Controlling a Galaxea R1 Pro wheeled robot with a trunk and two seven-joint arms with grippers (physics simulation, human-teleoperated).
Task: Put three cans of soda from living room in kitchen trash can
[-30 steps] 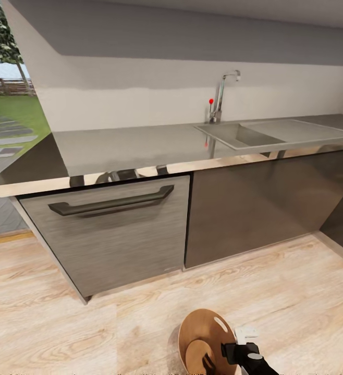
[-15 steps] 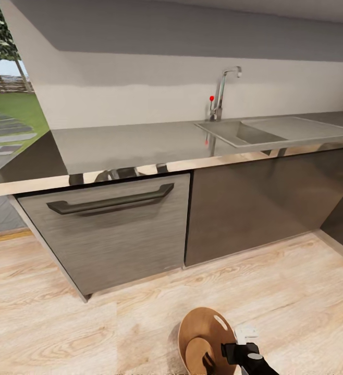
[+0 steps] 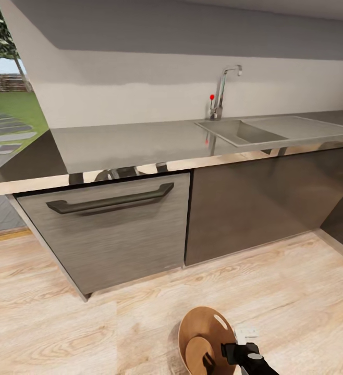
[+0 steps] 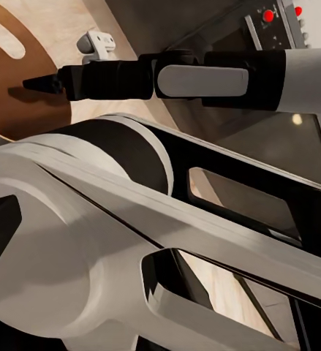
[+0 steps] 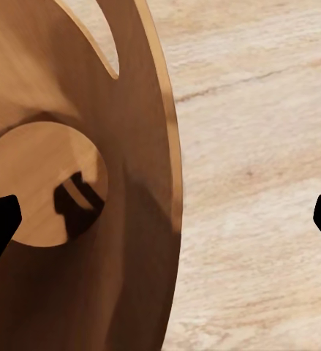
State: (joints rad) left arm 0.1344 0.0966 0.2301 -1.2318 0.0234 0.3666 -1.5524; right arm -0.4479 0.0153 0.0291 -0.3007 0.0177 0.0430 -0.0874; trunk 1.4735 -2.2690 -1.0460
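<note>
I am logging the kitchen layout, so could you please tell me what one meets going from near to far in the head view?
right gripper over the tash can → pale wood floor → cabinet with the dark bar handle → grey countertop → faucet → white wall.

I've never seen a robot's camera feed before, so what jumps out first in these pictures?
A long grey countertop spans the head view, with a sink and a tall tap toward its right. Low on the pale wood floor stands a round trash can with a coppery-brown inside. The right gripper hangs over its mouth; the right wrist view shows its fingertips spread wide, with nothing between them.
</note>
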